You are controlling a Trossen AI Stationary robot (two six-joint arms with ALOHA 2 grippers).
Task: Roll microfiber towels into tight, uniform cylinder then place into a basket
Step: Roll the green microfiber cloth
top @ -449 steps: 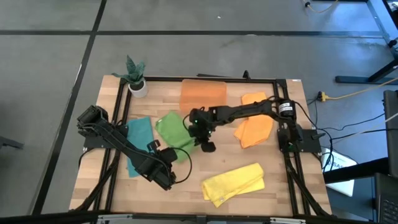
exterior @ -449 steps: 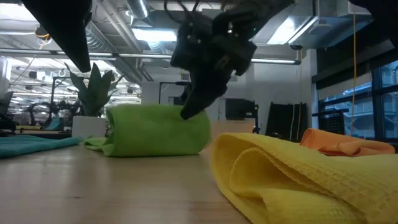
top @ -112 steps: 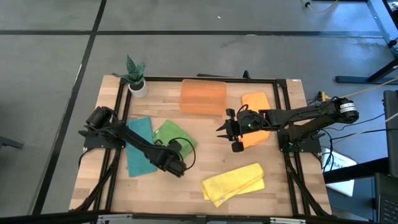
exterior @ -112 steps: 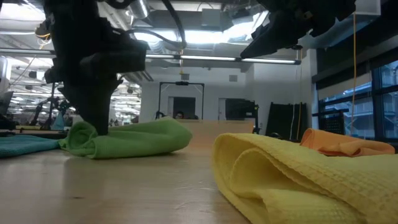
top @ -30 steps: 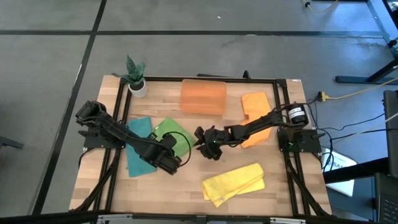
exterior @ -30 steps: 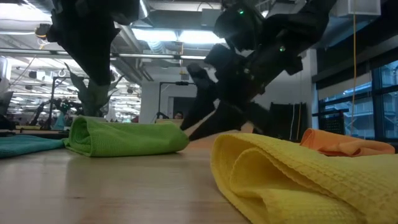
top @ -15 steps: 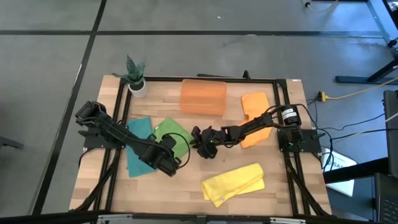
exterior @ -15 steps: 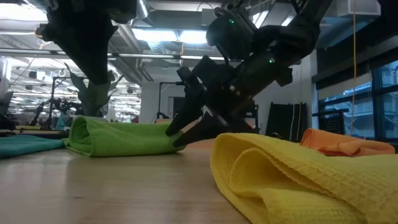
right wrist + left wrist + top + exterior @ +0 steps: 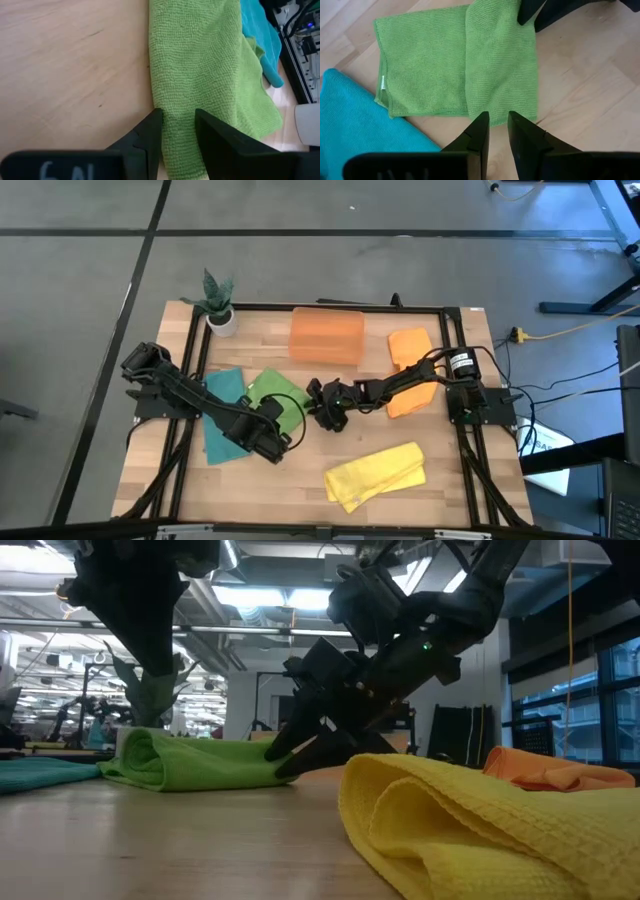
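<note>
The green towel [image 9: 272, 392] lies flat on the table left of centre, with a strip along its right side [image 9: 501, 60] folded over the rest. My right gripper [image 9: 178, 114] is open, low at that folded right edge [image 9: 262, 762], and slants down from the table's right. My left gripper [image 9: 498, 117] hangs above the towel's near corner, its fingers a narrow gap apart with nothing between them. The orange basket [image 9: 326, 335] stands at the far middle. My right gripper stands astride the green towel's folded right edge [image 9: 172, 95]. One fingertip [image 9: 201, 116] is on the cloth and the other [image 9: 156, 116] is at the cloth's border with the wood. The fingers slant down from the table's right. The towel lies flat and is not lifted.
A teal towel [image 9: 222, 415] lies left of the green one. A yellow towel [image 9: 375, 473] lies near the front edge and an orange towel [image 9: 410, 375] at the right. A small potted plant [image 9: 218, 305] stands at the far left corner. A black frame [image 9: 300, 307] borders the table.
My right gripper has gone down and toward the table's left, from a little right of the green towel to its folded right edge, with its fingers farther apart than before.
</note>
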